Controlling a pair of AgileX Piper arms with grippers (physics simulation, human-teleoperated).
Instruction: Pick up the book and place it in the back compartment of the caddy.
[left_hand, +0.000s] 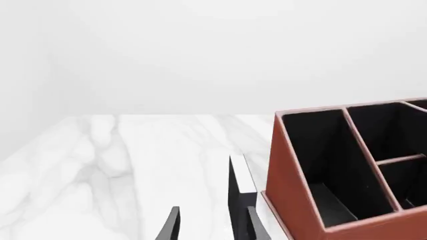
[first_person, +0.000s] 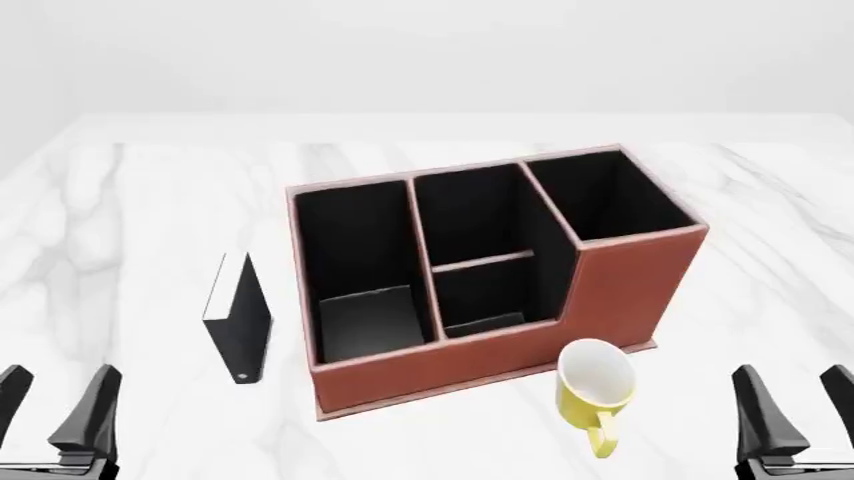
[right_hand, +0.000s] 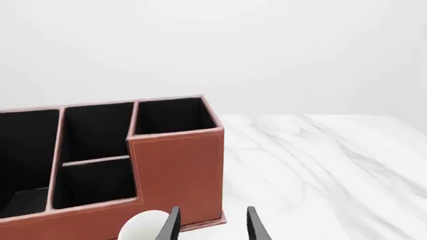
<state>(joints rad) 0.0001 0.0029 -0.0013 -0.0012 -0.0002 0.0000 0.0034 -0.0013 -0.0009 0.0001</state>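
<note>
Front view, thin black book upright, white pages

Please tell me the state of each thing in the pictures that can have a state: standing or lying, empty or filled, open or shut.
book: standing upright on the table, left of the caddy, not held.
caddy: upright; all four cells look empty.
back compartment: empty.
yellow mug: standing upright by the caddy's near wall.
left gripper: open, holding nothing.
right gripper: open, holding nothing.

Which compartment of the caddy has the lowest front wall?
The near middle cell of the caddy, behind the stepped-down wall; the left cell shares that low front wall, and the right cell has a taller one.
</note>
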